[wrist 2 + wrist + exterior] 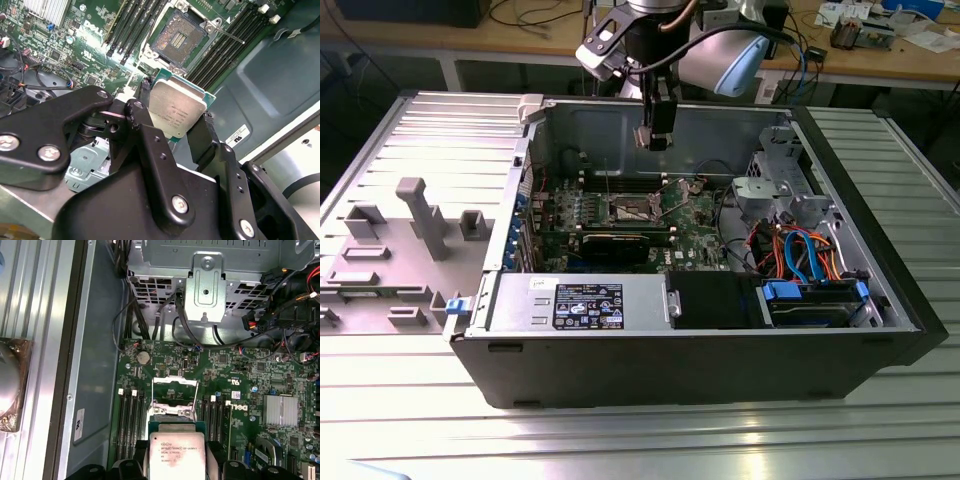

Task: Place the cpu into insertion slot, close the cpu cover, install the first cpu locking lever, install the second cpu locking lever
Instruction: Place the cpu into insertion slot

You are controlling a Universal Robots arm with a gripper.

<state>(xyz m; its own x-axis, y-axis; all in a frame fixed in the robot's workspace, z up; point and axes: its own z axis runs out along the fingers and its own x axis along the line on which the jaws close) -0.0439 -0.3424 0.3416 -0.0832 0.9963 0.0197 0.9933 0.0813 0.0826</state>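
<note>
My gripper (pixel 657 135) hangs above the open computer case, shut on the cpu (pixel 177 112). The chip is a flat silvery square with a green rim, pinched by its edges between the black fingers (pixel 205 135) and also seen as the cpu (pixel 175 455) in the first wrist view. Below and beyond it lies the insertion slot (pixel 177 40), uncovered, its dark centre with fine contacts showing; in the exterior view the insertion slot (pixel 632 208) sits mid-board. The cpu cover (pixel 174 381) stands swung open beside the socket. A thin locking lever (pixel 227 34) sticks out free.
Black memory slots (pixel 225 47) flank the socket on both sides. A long black graphics card (pixel 620 243) lies in front of it. A metal drive cage (pixel 775 190), coloured cables (pixel 800 250) and the power supply (pixel 585 300) fill the case. A grey fixture (pixel 420 215) stands at the exterior view's left.
</note>
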